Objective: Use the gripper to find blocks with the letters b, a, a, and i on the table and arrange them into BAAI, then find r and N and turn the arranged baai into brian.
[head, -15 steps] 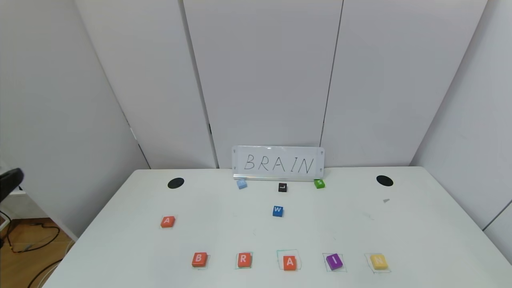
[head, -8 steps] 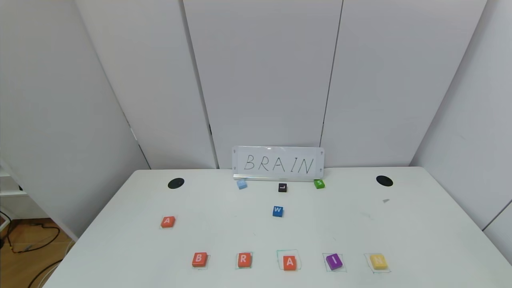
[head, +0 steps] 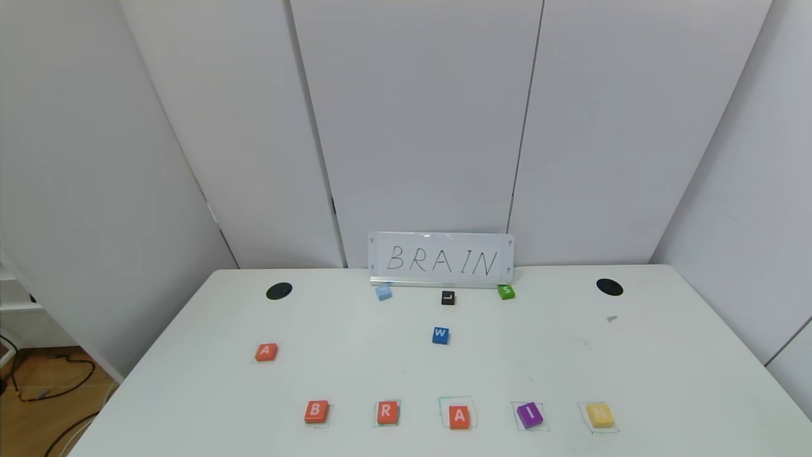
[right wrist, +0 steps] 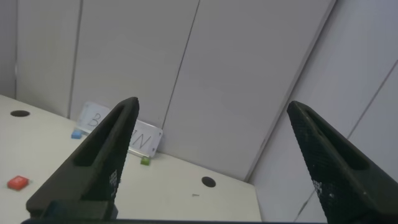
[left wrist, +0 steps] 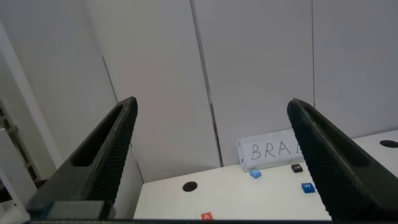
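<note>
On the white table point(head: 666, 381) a front row of blocks reads B point(head: 316, 411), R point(head: 387, 412), A point(head: 459, 417), purple I point(head: 530, 414), yellow N point(head: 600, 414), each on a faint green square. A second orange-red A point(head: 266, 351) lies apart at the left; it also shows in the left wrist view point(left wrist: 206, 216). Neither gripper shows in the head view. My left gripper point(left wrist: 212, 104) is open and empty, held off the table's left side. My right gripper point(right wrist: 213, 104) is open and empty, off the right side.
A sign reading BRAIN point(head: 441, 259) stands at the back edge. In front of it lie a light blue block point(head: 383, 292), a black L block point(head: 448, 297), a green S block point(head: 506, 292) and a blue W block point(head: 441, 335). Black holes point(head: 279, 291) point(head: 609, 287) mark the far corners.
A dark part of my left arm at the head view's left edge has moved out of view. The blocks have not moved.
</note>
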You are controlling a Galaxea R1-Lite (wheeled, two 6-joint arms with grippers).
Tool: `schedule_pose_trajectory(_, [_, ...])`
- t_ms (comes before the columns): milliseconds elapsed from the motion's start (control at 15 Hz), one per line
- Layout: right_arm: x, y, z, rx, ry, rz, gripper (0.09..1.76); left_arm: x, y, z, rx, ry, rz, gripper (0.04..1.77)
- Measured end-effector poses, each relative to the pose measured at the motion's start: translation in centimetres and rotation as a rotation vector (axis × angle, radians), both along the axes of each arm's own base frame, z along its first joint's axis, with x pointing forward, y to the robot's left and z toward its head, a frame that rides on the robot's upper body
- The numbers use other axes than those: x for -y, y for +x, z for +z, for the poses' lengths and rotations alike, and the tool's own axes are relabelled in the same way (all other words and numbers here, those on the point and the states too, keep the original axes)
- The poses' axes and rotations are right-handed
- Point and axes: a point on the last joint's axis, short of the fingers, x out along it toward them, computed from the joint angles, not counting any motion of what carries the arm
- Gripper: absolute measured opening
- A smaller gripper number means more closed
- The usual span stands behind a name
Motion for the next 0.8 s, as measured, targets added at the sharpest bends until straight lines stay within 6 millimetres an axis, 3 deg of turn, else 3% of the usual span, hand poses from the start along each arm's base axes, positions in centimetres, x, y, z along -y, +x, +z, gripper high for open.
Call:
schedule_pose_trajectory(200, [0.0,-1.8,-1.3,0.092,-0.047,-0.053,1.71,0.0,-1.9,-1.3,0.088,0.029,0.022,1.72])
schedule_pose_trajectory(400, [0.2,-2.7,-1.2,0.268,0.065,-0.128,1.71,0.0,-2.8,-2.4,0.205,0.006,0.055,1.72])
schedule_pose_trajectory(600, [0.3,-0.4,-3.4,0.299,0.077,-0.143,1.71,-0.1,-0.4,-5.5,0.172,-0.001,0.095,1.72])
schedule_pose_trajectory(800, [0.3,3.2,-8.3,0.142,0.085,-0.160,1.71,-0.1,3.2,-10.9,-0.013,0.002,0.127,1.72])
